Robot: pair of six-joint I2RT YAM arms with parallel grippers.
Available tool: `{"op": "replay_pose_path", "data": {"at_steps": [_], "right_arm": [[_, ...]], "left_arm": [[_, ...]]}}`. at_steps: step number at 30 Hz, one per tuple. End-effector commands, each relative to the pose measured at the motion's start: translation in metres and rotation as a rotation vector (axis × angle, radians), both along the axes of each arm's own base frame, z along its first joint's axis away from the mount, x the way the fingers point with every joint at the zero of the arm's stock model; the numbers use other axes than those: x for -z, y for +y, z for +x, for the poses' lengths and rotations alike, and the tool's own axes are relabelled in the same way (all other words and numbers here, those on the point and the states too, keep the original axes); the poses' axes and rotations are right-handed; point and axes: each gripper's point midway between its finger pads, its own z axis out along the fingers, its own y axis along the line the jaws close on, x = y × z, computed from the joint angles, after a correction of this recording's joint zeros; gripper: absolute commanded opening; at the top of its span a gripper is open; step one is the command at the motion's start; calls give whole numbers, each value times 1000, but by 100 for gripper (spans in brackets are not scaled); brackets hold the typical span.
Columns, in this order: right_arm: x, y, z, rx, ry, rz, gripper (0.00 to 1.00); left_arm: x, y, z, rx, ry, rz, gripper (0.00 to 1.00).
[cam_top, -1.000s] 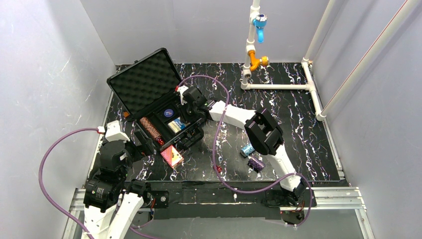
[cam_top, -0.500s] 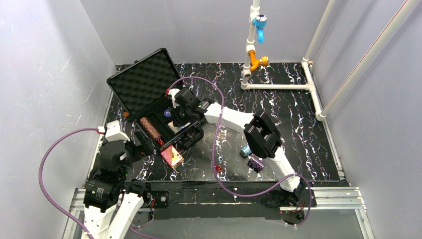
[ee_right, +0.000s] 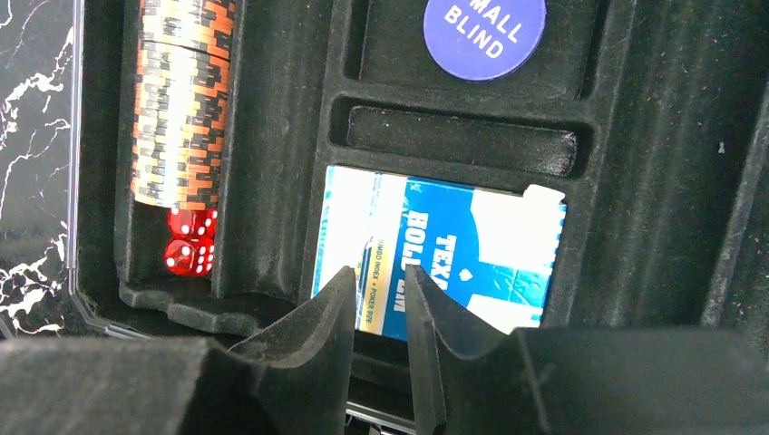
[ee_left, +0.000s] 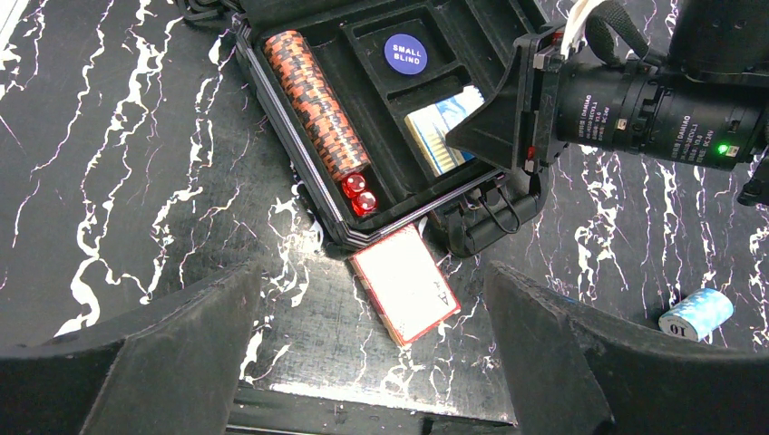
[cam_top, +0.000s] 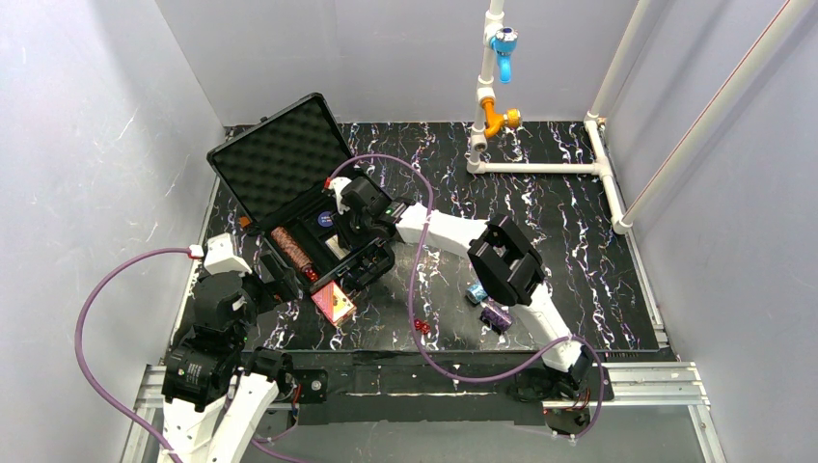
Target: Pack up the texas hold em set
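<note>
Black marbled surface [cam_top: 579, 241], white-walled cell: open case [cam_top: 280, 164] sits far left, foam lid up. Right arm has slid leftward over tray within last second. Right end effector [ee_right: 379, 290] now hangs over blue card box [ee_right: 472, 245] lying in its compartment, fingers nearly together, slim gap, nothing pinched. Deck looks seated. Brown chip stack [ee_left: 317, 100] and red dice [ee_left: 358, 193] also in. Left end effector [ee_left: 372, 299] spread wide, empty, held up to the left of red card box [ee_left: 405, 284] just outside case front. Blue chip stack [cam_top: 477, 291] and purple chip stack [cam_top: 497, 315] wait mid-surface.

Blue button [ee_left: 404, 53]: SMALL BLIND; blue card box [ee_right: 453, 254]: TEX, HOL (cut off).
</note>
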Motion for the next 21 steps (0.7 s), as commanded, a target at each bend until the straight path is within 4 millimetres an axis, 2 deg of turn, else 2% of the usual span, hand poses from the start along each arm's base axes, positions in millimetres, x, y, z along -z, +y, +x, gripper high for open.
{"op": "replay_pose_path", "data": {"at_steps": [1,4,8,10,12,14,16,21], "right_arm": [[49,-29,-17,6,65,-152,35],[33,-25,-12,10,43,-134,36],[-1,-18,-5,14,-3,-90,40],[-20,-16,-2,16,-29,-64,47],[-39,-15,-1,13,-54,-38,59],[-56,-16,-2,14,-80,-20,66],[-68,-18,-6,10,-96,-11,73],[-85,-34,-9,59,-137,-61,85]], "left_arm": [[6,3,-1,-16,29,15,91],[6,4,-1,-17,27,15,91],[5,4,-1,-19,25,13,91],[6,4,-1,-17,27,14,91],[6,4,-1,-17,29,15,91],[6,3,-1,-16,27,14,91],[6,3,-1,-16,27,14,92],[5,4,-1,-18,22,15,92]]}}
